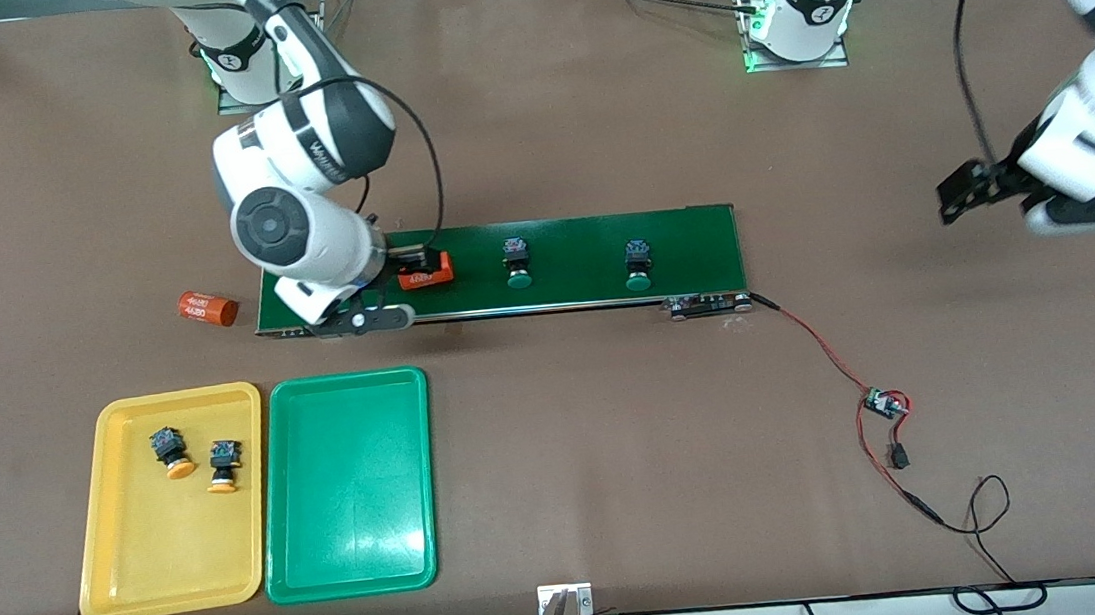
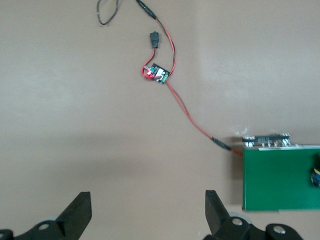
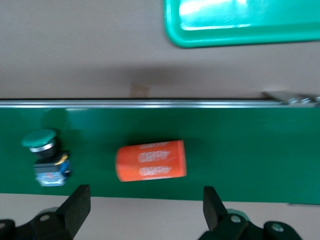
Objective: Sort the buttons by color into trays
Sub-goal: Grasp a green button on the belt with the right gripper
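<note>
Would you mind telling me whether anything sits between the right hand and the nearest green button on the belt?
Yes: an orange cylinder lies on the belt under the open right hand, beside that green button.

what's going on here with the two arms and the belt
Buttons are being sorted by color. Two orange-capped buttons already lie in the yellow tray; the green tray holds none. Two green-capped buttons sit on the conveyor belt. The right gripper hangs open over an orange cylinder on the belt. The left gripper is open and moving, off the belt's end.
</note>
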`<state>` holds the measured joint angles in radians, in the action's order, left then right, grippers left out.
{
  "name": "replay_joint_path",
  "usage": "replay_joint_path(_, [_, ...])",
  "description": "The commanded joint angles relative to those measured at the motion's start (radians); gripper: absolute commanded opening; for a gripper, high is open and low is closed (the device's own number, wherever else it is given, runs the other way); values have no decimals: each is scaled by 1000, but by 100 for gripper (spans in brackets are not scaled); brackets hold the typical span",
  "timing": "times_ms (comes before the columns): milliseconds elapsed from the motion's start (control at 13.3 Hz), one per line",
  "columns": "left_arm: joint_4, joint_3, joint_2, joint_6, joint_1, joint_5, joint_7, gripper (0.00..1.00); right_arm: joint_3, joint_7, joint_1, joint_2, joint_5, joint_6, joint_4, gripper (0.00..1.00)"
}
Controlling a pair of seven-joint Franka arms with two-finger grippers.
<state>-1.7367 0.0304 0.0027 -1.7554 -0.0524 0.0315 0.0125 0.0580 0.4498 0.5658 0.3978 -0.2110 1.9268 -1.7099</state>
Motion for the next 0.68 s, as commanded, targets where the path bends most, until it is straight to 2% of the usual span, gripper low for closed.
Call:
replay_joint_path(0, [143, -1, 19, 174, -17, 41, -5, 100, -65, 91, -3, -33, 16, 47, -30, 100])
replay_joint_path(602, [148, -33, 16, 174, -4, 22, 0, 100, -81, 182, 75, 47, 18, 170, -30, 100])
